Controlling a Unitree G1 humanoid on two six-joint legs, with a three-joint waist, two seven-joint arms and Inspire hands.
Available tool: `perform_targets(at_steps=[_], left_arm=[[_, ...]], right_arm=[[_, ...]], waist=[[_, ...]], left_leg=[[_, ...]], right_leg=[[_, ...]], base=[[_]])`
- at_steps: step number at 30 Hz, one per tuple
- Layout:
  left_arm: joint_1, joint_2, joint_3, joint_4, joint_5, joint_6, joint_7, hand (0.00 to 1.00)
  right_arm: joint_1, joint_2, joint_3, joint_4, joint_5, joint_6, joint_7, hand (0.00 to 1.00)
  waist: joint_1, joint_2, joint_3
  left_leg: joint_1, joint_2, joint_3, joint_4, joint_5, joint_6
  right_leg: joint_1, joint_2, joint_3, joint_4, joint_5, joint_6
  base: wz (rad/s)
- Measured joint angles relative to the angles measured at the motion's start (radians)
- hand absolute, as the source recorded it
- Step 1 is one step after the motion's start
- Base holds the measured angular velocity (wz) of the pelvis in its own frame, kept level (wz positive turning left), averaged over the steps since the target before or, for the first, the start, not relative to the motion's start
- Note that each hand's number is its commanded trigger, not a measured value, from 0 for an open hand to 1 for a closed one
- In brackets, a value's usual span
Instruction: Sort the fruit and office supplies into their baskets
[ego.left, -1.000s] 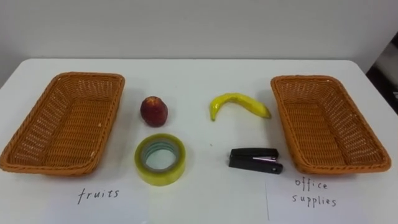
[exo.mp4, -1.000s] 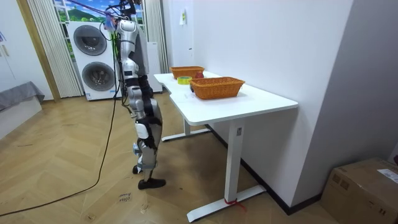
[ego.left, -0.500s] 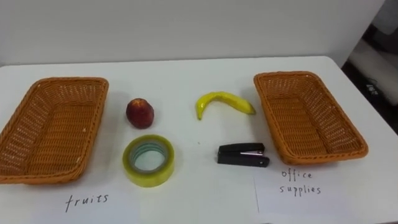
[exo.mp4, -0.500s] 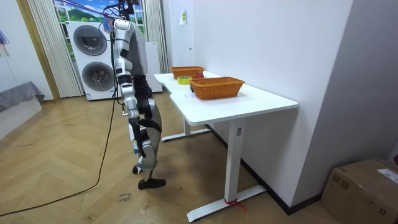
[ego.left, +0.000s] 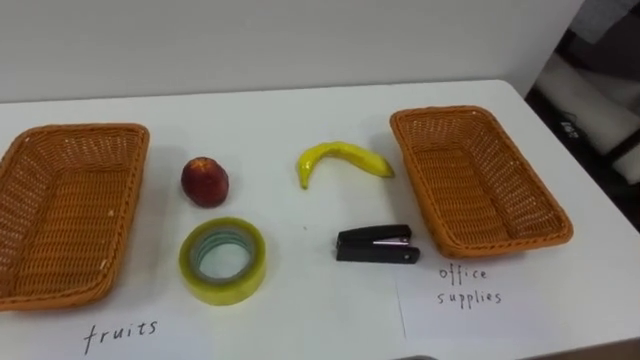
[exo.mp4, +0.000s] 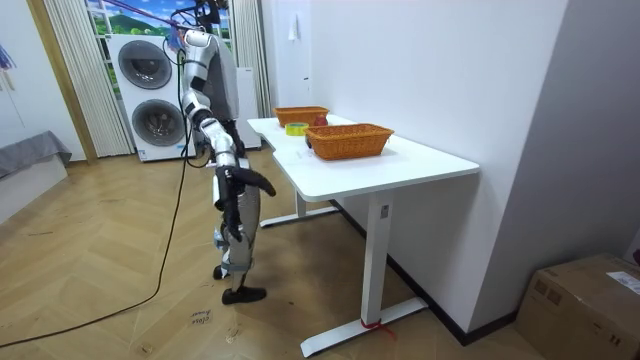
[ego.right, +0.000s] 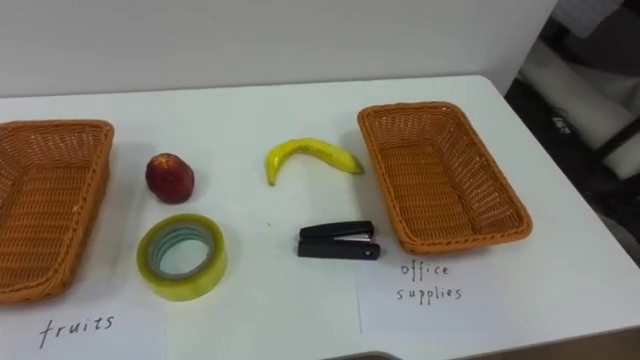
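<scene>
Four items loose on white table (ego.left: 300, 100): apple (ego.left: 205, 181) at 10 o'clock, banana (ego.left: 340, 160) at 1, tape roll (ego.left: 222, 262) at 8, stapler (ego.left: 376, 244) at 4. Fruits basket (ego.left: 60, 205) at 9, office basket (ego.left: 475, 180) at 3. Right hand (exo.mp4: 268, 188) near table edge; it is open and empty.

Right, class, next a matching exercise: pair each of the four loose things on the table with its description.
Things:
1 apple
2 banana
3 roll of tape
4 stapler

Descriptions:
A black, by the near left corner of the office supplies basket
B red, just right of the fruits basket
C yellow and curved, towards the back, left of the office supplies basket
D yellowish ring, lying flat at the front left

Pairs: 1-B, 2-C, 3-D, 4-A
</scene>
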Motion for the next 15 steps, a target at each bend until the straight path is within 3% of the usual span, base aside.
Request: perform_targets(at_steps=[7, 15], left_arm=[[0.003, -0.004, -0.01, -0.006, 0.006, -0.012, 0.0, 0.0], [0.039, -0.005, -0.011, -0.005, 0.012, -0.014, -0.005, 0.0]], right_arm=[[0.003, -0.002, 0.0, -0.208, -0.108, -0.037, -0.12, 0.0], [-0.01, -0.004, 0.0, -0.421, -0.333, -0.048, -0.209, 0.0]], waist=[[0.001, 0.002, 0.0009], [0.016, -0.002, -0.0004]], left_leg=[[0.0, -0.001, 0.002, -0.005, 0.0, 0.0], [-0.01, -0.001, 0.009, -0.005, 0.0, 0.0]], right_leg=[[-0.001, 0.003, -0.002, 0.0, -0.001, 0.001], [-0.017, 0.004, -0.004, 0.005, -0.001, 0.001]], base=[[0.0], [0.0]])
